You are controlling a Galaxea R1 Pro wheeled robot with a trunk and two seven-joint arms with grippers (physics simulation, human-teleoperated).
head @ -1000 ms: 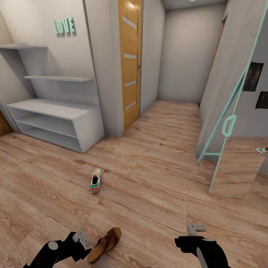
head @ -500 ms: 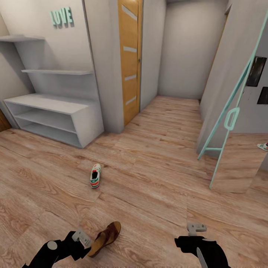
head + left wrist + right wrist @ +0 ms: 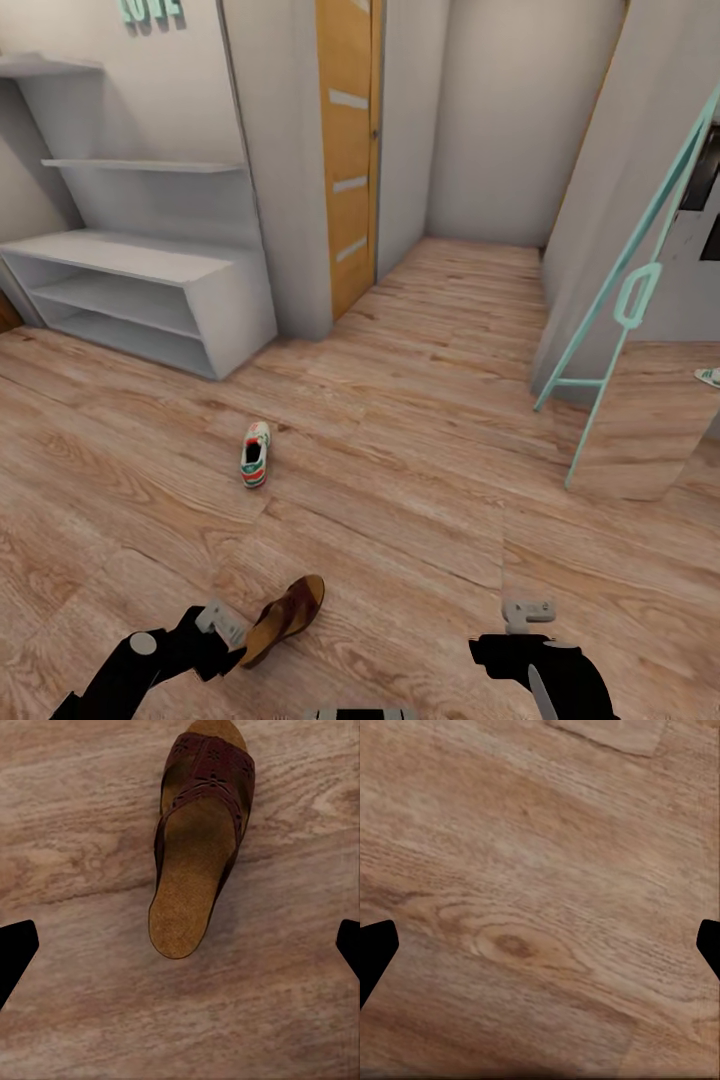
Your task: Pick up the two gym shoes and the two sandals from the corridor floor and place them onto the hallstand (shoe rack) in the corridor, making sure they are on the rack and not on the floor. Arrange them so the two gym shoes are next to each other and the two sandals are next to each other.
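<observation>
Left pincer (image 3: 180, 945) hangs over the corridor floor (image 3: 420, 480) with its jaws spread wide and nothing between them, the brown sandal (image 3: 199, 840) lying heel-toward it just ahead, which reads as alignment for a grasp not yet made. Right pincer (image 3: 540, 945) is likewise wide open and empty above bare planks, apparently idle. One gym shoe (image 3: 255, 454) sits on the floor between sandal and hallstand (image 3: 150, 262), whose shelves hold no shoes.
</observation>
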